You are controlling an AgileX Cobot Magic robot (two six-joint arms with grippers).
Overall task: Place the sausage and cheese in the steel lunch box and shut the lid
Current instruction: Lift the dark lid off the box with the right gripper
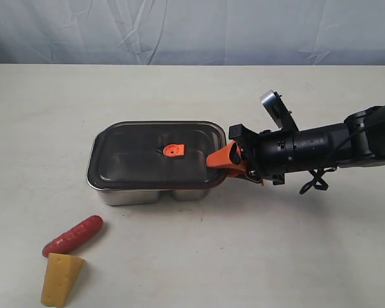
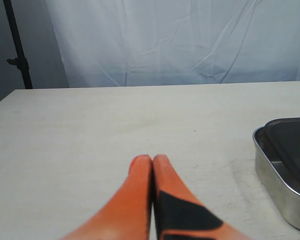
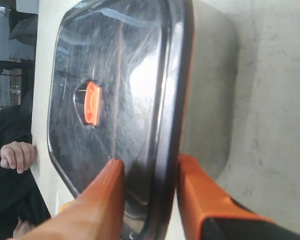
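The dark tinted lid (image 1: 155, 156) with its orange-red valve (image 1: 174, 151) lies on the steel lunch box (image 1: 131, 194) at mid-table. My right gripper (image 1: 223, 160) is at the box's right end, open, with the lid's rim (image 3: 169, 150) between its fingers: one finger (image 3: 102, 195) stands over the lid's top with a small gap, the other finger (image 3: 202, 195) sits under the rim beside the box wall (image 3: 212, 85). The red sausage (image 1: 72, 235) and the yellow cheese (image 1: 61, 279) lie on the table at front left. My left gripper (image 2: 153, 159) is shut and empty above bare table, with the lunch box (image 2: 277, 170) off to one side of it.
The white table (image 1: 244, 256) ends at a white cloth backdrop (image 1: 192, 29). A dark stand pole (image 2: 17, 45) rises beyond the table in the left wrist view. A person's hand (image 3: 17, 155) shows past the table edge in the right wrist view.
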